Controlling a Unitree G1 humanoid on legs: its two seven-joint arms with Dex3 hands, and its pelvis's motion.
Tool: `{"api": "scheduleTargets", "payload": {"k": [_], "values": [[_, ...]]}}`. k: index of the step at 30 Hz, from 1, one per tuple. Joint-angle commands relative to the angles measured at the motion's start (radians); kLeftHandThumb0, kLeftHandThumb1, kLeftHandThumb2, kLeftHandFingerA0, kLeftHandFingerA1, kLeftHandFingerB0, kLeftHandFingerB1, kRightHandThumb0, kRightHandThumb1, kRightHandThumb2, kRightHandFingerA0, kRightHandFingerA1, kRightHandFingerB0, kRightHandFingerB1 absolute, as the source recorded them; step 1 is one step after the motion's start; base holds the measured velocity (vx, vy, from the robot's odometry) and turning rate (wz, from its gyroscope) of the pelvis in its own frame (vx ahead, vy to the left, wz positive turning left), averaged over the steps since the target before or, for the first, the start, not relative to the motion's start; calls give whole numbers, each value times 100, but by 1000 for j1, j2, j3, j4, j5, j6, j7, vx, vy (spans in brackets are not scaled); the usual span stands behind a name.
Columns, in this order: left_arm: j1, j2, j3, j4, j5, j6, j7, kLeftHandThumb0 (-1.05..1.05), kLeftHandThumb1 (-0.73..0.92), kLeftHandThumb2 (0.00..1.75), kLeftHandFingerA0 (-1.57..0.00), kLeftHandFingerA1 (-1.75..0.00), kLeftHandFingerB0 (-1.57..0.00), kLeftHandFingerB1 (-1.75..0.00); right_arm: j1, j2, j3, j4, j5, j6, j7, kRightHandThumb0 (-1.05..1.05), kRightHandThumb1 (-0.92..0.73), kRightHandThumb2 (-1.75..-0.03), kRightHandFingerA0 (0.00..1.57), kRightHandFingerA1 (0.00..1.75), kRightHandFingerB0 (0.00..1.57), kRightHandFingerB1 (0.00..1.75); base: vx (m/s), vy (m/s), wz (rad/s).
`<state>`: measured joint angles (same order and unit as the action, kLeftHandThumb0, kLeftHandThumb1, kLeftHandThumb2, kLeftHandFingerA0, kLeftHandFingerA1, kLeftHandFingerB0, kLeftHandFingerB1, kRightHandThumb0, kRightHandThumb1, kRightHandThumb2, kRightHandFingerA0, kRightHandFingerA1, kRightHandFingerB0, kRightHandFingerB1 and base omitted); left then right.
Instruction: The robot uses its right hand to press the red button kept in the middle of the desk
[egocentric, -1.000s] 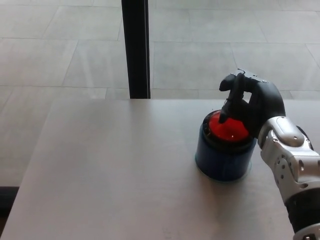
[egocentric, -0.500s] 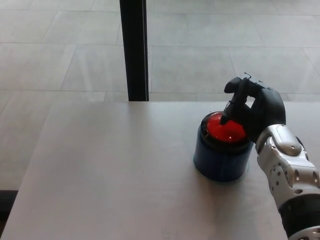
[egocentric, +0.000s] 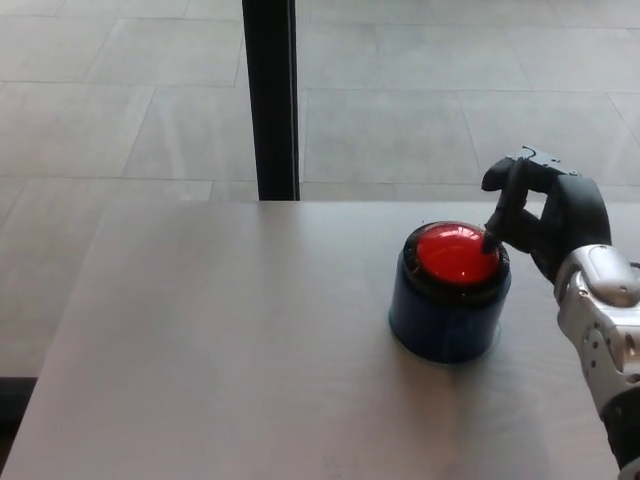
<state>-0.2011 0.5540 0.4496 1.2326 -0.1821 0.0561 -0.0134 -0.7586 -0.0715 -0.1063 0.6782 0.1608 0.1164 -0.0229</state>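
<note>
Since the earlier frames, right hand (egocentric: 548, 215) has slid off toward the desk's right edge; its fingertip, then planted on the dome's middle, now sits at the dome's right rim. Desk (egocentric: 220, 350) pale, bare except for the button unit. Dark post (egocentric: 270, 95) stands past the far edge. Button (egocentric: 457, 253), red dome on a blue base, sits right of centre, nearer the far edge, fully exposed. Forearm enters from the right edge, wrist bent, palm toward the dome. Fingers loosely curled, holding nothing, one finger pointing down at the rim; contact uncertain. Left hand not visible. Judgement: press looks done, hand in release. If another press is needed, the fingertip must travel back over the dome's centre and push straight down.
</note>
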Motion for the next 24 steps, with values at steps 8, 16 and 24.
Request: {"api": "scheduleTargets", "payload": {"k": [8, 16, 24], "values": [[8, 24, -3, 4, -2, 8, -1, -74, 92, 119, -37, -120, -25, -91, -137, -63, -37, -58, 17, 156, 32, -20, -59, -114, 90, 175, 75, 157, 0, 0, 0], [25, 24, 0, 10, -1, 6, 0, -75, 92, 117, -39, -116, -24, -86, -233, -136, -85, -76, 17, 153, 44, -17, -48, -128, 95, 175, 80, 158, 0, 0, 0], [34, 21, 10, 14, -12, 2, 3, -75, 92, 116, -39, -120, -25, -91, -238, -343, -238, -66, 64, 167, 76, -16, -48, -130, 94, 175, 80, 156, 0, 0, 0]]}}
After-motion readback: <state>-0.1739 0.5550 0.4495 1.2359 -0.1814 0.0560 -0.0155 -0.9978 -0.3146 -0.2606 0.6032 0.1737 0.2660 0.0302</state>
